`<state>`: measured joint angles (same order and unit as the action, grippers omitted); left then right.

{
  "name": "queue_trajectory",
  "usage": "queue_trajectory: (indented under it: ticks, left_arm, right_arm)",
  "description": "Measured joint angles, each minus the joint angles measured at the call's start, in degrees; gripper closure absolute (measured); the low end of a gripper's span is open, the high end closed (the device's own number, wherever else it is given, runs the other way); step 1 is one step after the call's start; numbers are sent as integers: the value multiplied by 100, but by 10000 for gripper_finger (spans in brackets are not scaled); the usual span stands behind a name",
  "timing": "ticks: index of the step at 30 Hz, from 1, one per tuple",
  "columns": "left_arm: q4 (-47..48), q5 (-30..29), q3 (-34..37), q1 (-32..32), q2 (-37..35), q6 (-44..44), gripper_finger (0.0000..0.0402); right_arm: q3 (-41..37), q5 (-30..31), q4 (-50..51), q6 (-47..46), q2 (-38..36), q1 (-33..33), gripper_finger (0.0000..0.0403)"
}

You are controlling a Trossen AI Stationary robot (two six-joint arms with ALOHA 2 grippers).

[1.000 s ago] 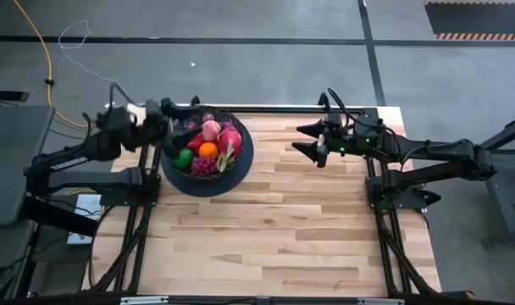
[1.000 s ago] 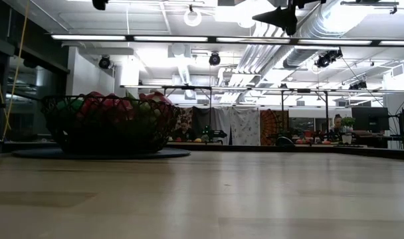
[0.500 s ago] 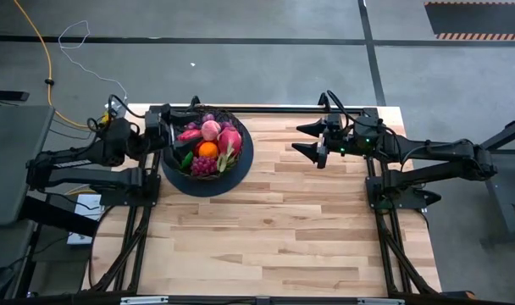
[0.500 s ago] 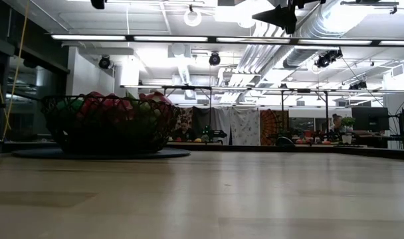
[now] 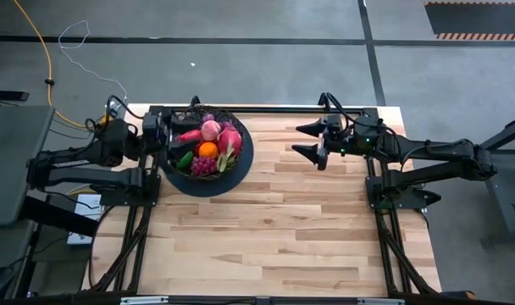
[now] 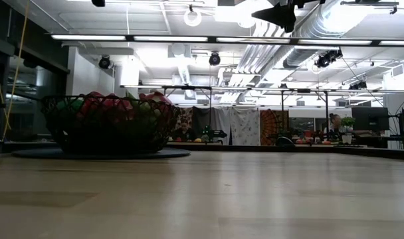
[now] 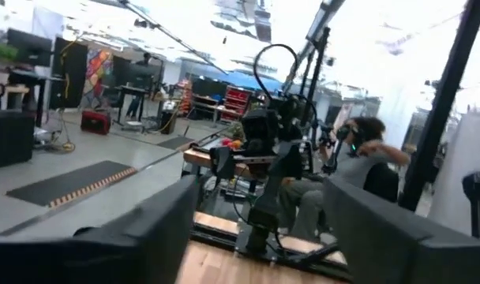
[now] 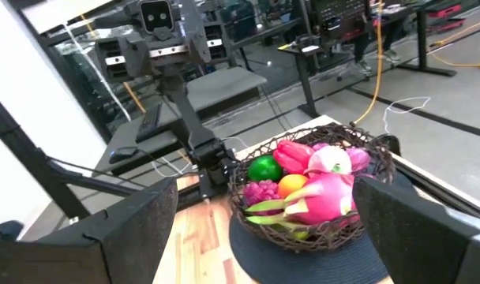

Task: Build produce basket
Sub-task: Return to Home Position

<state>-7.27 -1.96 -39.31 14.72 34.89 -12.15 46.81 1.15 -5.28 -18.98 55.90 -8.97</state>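
The basket (image 5: 208, 144), a black wire-mesh bowl on a dark round base, stands at the table's far left. The produce lies piled inside it: an orange (image 5: 207, 149), purple grapes (image 5: 204, 165), a pink peach (image 5: 211, 129) and a green piece (image 5: 184, 158). The right wrist view shows the same heap in the basket (image 8: 366, 154). My left gripper (image 5: 168, 135) hovers by the basket's left rim, open, with nothing between its fingers (image 7: 153, 229). My right gripper (image 5: 302, 140) hangs open above the table, well to the right of the basket and facing it.
Bare wooden tabletop (image 5: 274, 229) stretches from the basket to the near edge. Black frame rails run along the far edge (image 5: 274, 109) and both sides. A person (image 7: 358, 158) sits beyond the table's right side, behind my right arm (image 7: 268, 150).
My left gripper has moved slightly toward the near side along the basket's left rim, staying level, and its arm has swung toward the near side. The basket, the produce and my right gripper stay where they were.
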Motion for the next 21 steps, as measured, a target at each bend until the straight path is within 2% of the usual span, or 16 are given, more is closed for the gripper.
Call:
queue_trajectory:
  ticks: [3, 7, 8, 12, 18, 21]
  left_arm:
    - [178, -6, 0, -151, -65, 269, 222]
    - [523, 38, 76, -378, -165, 554, 366]
    - [489, 75, 191, -438, -192, 570, 382]
    - [-316, 32, 1031, -675, -416, 412, 388]
    - [-2318, -15, 2638, -1010, -767, -121, 399]
    - [-2670, -112, 3280, -1084, -1065, -426, 401]
  right_arm:
    - [0, -97, 0, 1, 1, 1, 33]
    - [0, -103, 0, -20, 0, 2, 33]
    - [0, -101, 2, -52, 0, 2, 33]
    - [0, -105, 2, -389, 0, 2, 33]
    - [0, -104, 4, -422, 2, 2, 33]
    - [0, -125, 7, -395, 2, 2, 34]
